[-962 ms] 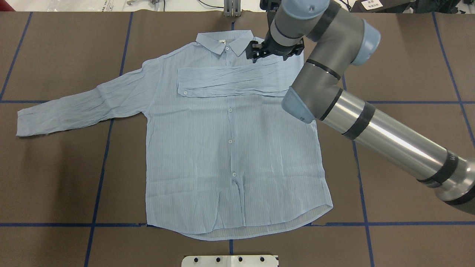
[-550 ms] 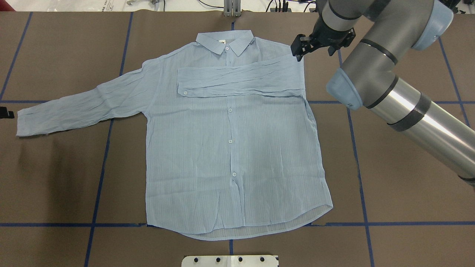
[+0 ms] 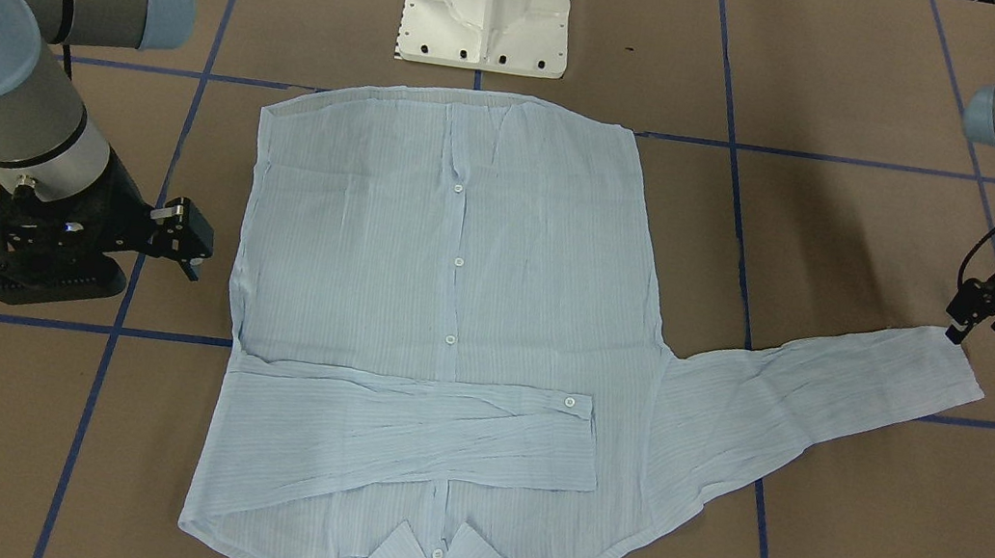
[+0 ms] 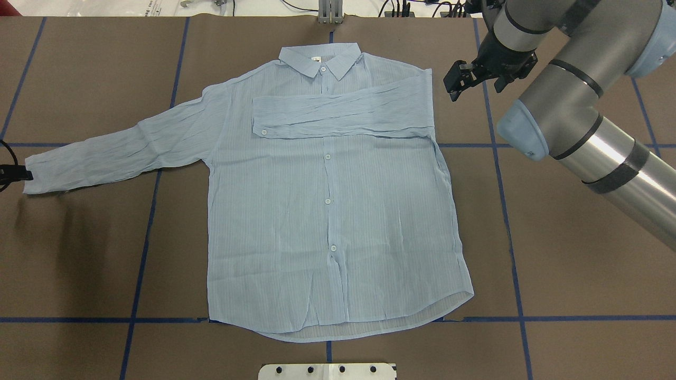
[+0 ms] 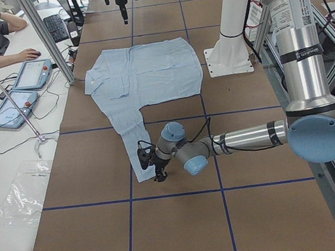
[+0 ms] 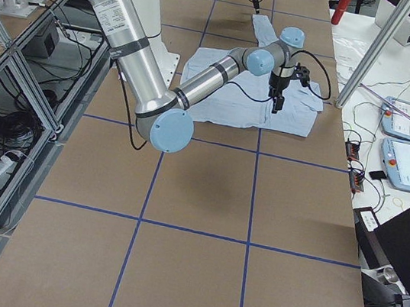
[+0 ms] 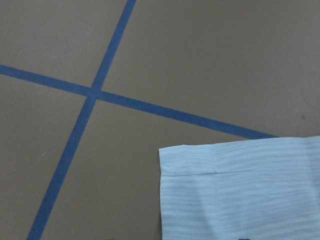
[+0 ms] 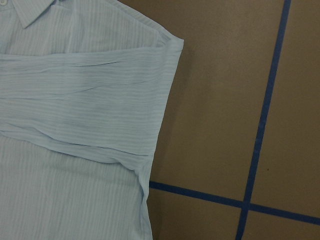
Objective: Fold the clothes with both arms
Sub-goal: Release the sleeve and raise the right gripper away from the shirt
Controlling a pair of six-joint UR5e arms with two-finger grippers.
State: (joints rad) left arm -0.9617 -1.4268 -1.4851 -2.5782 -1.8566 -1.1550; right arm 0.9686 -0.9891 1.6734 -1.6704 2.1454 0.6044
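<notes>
Bright, even light from overhead, no hard shadows. Soft diffuse shadow patch on the brown tabletop (image 4: 58, 227) near the overhead view's left edge. Glare streak along the right arm (image 4: 628, 158) metal tube. Wrist views slightly soft. Side views bend at the edges.

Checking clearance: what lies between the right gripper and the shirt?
Only bare brown table cover separates the right gripper and the shirt, plain in the overhead view.
</notes>
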